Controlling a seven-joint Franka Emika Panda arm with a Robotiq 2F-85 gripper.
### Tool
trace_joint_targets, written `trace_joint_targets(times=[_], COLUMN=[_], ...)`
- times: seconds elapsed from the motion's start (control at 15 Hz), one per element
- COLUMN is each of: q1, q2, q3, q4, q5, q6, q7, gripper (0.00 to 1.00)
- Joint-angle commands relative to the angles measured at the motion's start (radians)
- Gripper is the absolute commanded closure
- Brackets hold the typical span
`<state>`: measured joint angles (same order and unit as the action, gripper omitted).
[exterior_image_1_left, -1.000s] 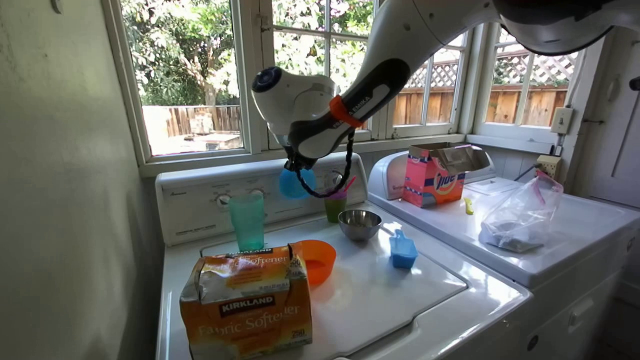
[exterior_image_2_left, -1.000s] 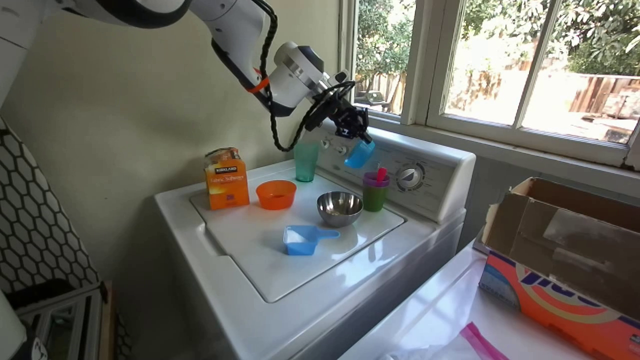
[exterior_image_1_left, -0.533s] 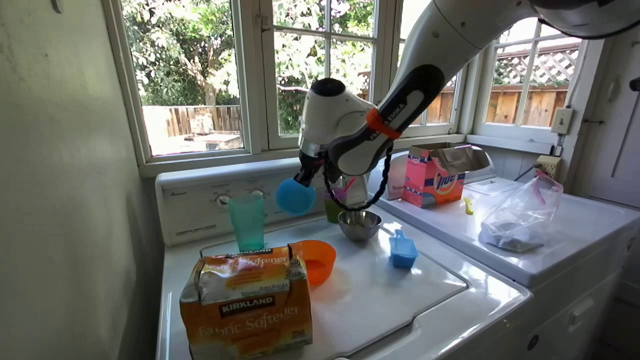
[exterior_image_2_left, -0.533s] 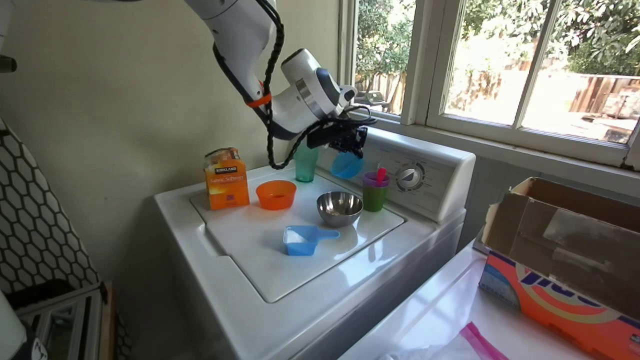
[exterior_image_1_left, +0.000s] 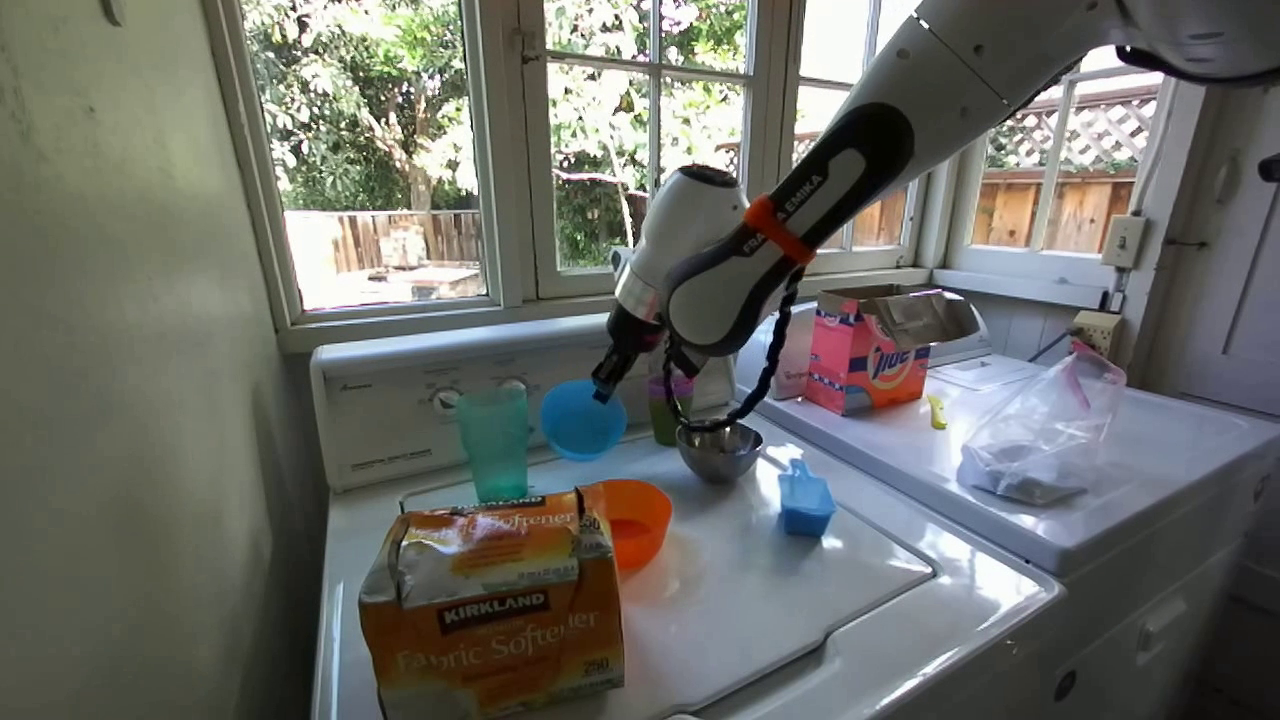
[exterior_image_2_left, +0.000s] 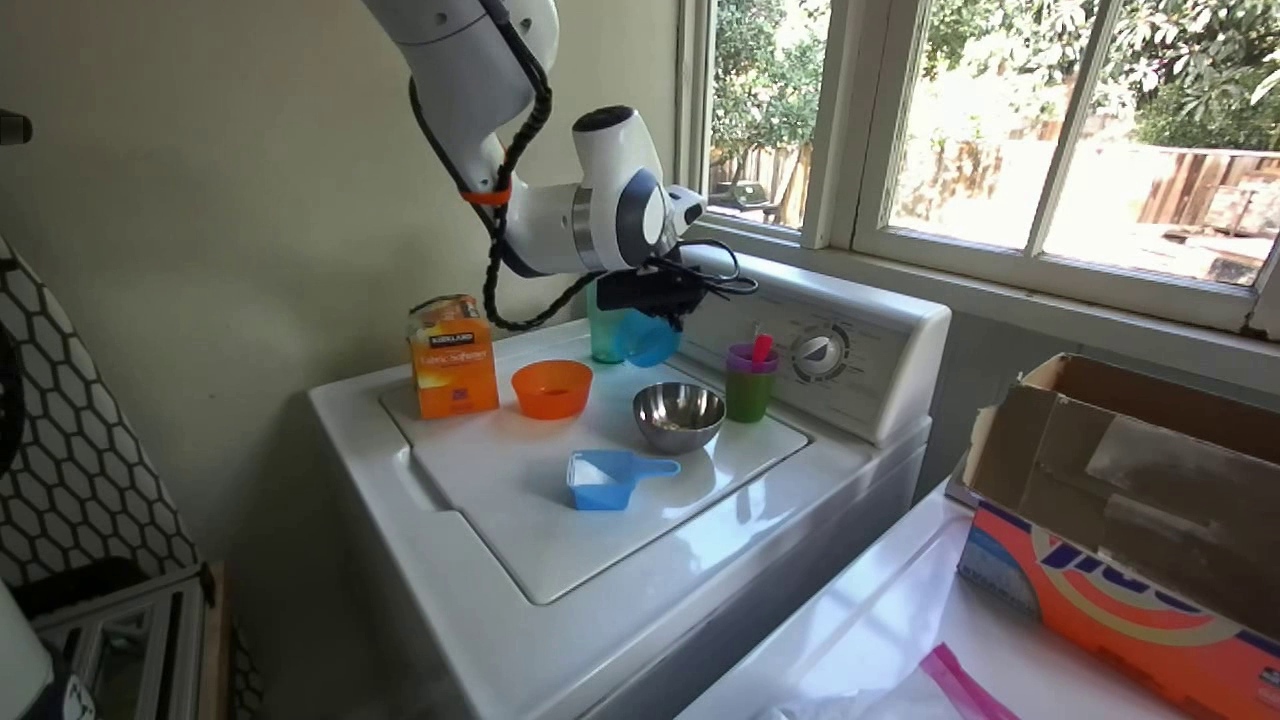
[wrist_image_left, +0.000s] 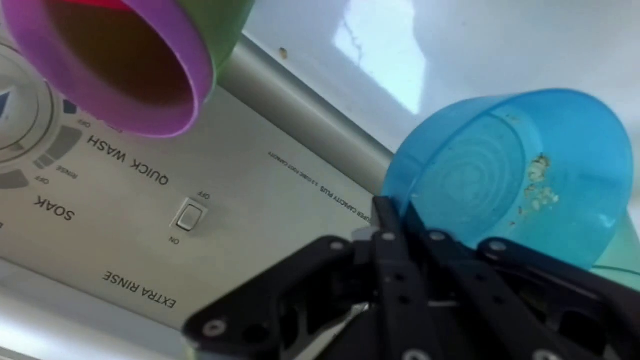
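A robot arm (exterior_image_1_left: 850, 170), its "EMIKA" lettering beside an orange band (exterior_image_1_left: 778, 230), holds a tilted blue bowl (wrist_image_left: 500, 185) by the rim in midair above a white washing machine (exterior_image_1_left: 760, 590), the gripper (wrist_image_left: 398, 212) pinched narrow and crumbs (wrist_image_left: 538, 169) lying inside the bowl. Behind it, the control panel (wrist_image_left: 240, 200) reads "QUICK WASH," "SOAK" and "EXTRA RINSE," near a switch (wrist_image_left: 189, 216) marked "ON" and "OFF." From where I stand, a "KIRKLAND" "Fabric Softener" box (exterior_image_1_left: 495, 620) marked "250" shares the washing machine with an orange bowl (exterior_image_2_left: 552, 398), a steel bowl (exterior_image_2_left: 680, 432) and a blue scoop (exterior_image_2_left: 605, 485), while an open "Tide" box (exterior_image_1_left: 868, 360) rests on the neighbouring machine (exterior_image_1_left: 890, 460)
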<state>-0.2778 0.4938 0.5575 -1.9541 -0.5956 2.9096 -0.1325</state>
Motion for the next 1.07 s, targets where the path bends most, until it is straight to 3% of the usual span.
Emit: trace_joint_targets(times=[0.0, 0.2, 0.27, 0.6, 1.0], q1=[-0.137, -0.187, -0.070, 0.066, 0.195], q2=[-0.051, -0.059, -0.096, -0.048, 0.020], q3=[0.135, 0.171, 0.042, -0.096, -0.194], q4=[-0.023, 0.027, 0.038, 0.146, 0.256], q5=[0.127, 0.194, 0.335, 0.489, 0.551], q6=[-0.138, -0.305, -0.309, -0.387, -0.522], q7=[-0.113, -0.150, -0.243, -0.394, -0.471], gripper=[0.99, 0.99, 0.99, 0.99, 0.99])
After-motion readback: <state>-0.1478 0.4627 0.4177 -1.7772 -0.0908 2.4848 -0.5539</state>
